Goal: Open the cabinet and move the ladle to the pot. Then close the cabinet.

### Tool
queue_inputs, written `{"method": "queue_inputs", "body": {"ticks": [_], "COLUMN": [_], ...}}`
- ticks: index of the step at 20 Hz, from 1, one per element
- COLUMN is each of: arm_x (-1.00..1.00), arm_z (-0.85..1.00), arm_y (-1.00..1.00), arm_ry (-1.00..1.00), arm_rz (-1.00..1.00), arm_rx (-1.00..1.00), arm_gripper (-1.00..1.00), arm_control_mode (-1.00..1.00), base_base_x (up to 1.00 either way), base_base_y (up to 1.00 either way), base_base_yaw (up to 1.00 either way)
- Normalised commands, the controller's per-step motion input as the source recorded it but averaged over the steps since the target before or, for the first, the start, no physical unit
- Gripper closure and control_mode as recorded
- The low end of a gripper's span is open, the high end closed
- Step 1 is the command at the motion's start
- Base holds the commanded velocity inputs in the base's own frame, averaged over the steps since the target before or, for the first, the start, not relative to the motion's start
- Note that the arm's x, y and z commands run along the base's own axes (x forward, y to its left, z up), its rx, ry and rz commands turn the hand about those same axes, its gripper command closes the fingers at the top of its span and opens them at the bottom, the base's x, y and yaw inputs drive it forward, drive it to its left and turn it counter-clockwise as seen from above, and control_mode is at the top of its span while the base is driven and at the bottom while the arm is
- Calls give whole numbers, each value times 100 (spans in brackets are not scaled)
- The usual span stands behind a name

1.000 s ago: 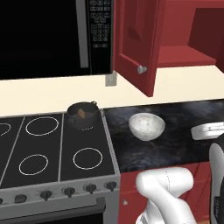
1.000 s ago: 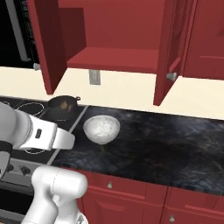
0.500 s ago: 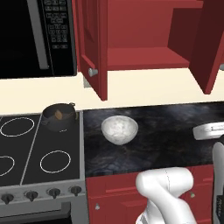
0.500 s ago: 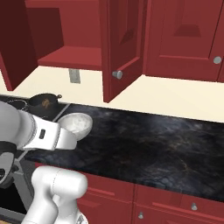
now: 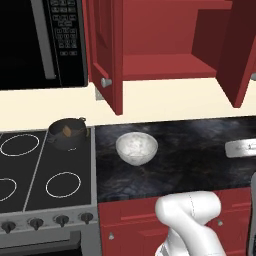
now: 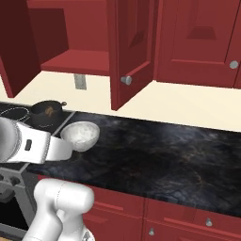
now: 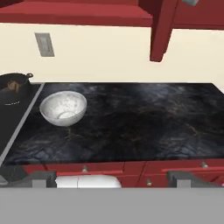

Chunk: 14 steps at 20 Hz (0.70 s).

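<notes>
Left base view: behind arm, left side, looking forward-down over stove (image 5: 45, 175) and worktop (image 5: 200, 150). Right base view: opposite side, same worktop. Hand view: high, back from worktop front edge, facing wall. All share bowl (image 5: 136, 148), pot (image 5: 67, 133), open cabinet (image 5: 165, 50).

We see only a brown scrap of the ladle (image 5: 66, 131) inside the pot (image 5: 69, 134); its handle is too small to tell. The cabinet (image 5: 165, 45) is cut off at the top edge.

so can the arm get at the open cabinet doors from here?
Probably yes. Both doors of the cabinet hang open over the counter, which holds only a bowl well below them. The pincer is already high, about level with the cabinet's bottom.
</notes>
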Motion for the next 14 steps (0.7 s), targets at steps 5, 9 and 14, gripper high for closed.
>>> {"method": "queue_inputs", "body": {"ticks": [5,9,14], "arm_x": [-25,3,41], "arm_z": [53,37,44], "arm_y": [-94,-100,-70], "arm_ry": [-21,-17,-20], "arm_rz": [0,4,7], "arm_rx": [11,23,26], "arm_gripper": [-100,-100,-100], "arm_control_mode": [-100,-100,-100], "base_base_x": [0,0,0], "base_base_y": [0,0,0], "base_base_yaw": [0,0,0]}}
